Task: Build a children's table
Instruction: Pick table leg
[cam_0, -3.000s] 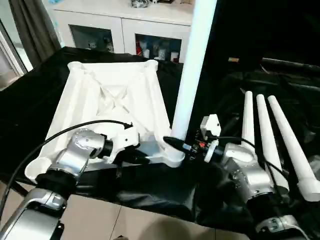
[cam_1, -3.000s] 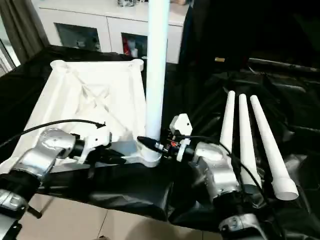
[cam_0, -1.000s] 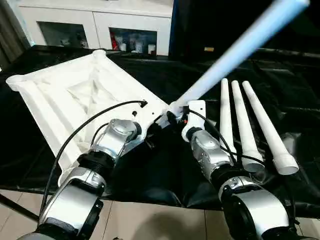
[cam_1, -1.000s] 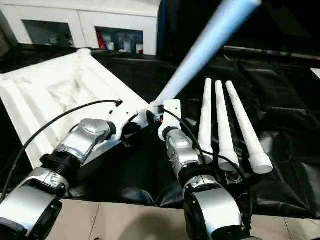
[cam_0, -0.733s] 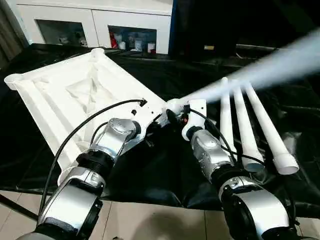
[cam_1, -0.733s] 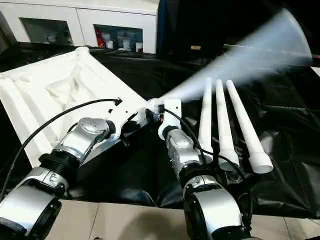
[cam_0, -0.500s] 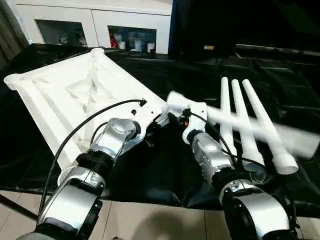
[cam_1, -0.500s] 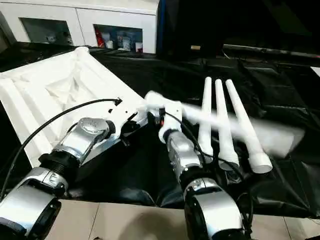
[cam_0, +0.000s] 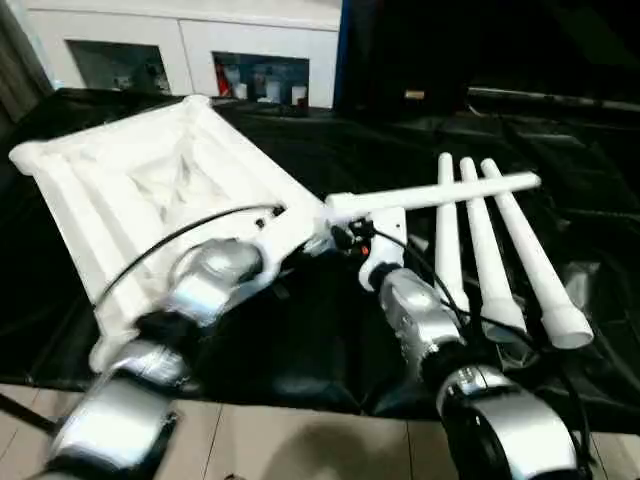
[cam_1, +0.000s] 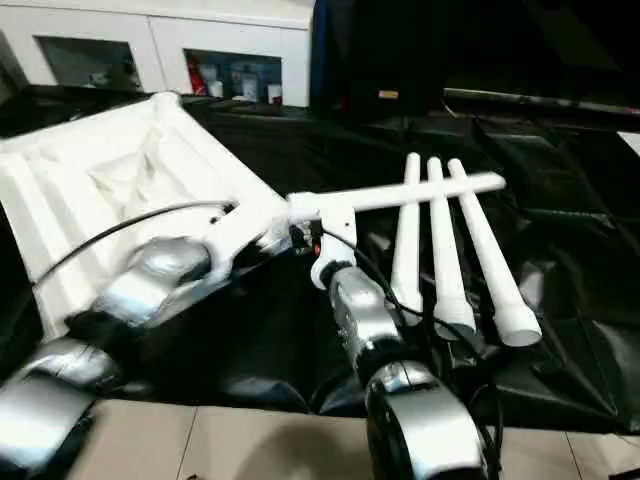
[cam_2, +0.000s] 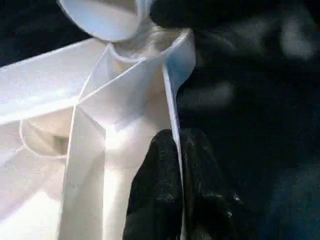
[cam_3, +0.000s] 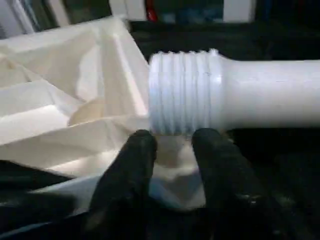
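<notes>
Where it stood upright in the corner socket moments ago: the fourth leg (cam_0: 430, 196) now lies toppled, its shaft across the three spare legs (cam_0: 480, 250), threaded end just beside the socket (not seated in it).
Table top (cam_0: 150, 190): underside up on the black cloth (cam_0: 330, 330), near corner slid and turned since before.
Left gripper (cam_2: 172, 180): fingers pinched on the top's thin edge wall.
Right gripper (cam_3: 172, 150): fingers apart beneath the leg's thread, touching or not cannot be told; grip uncertain.
Meaning for task: no leg installed; this one probably needs regrasping, standing up and screwing in again.
</notes>
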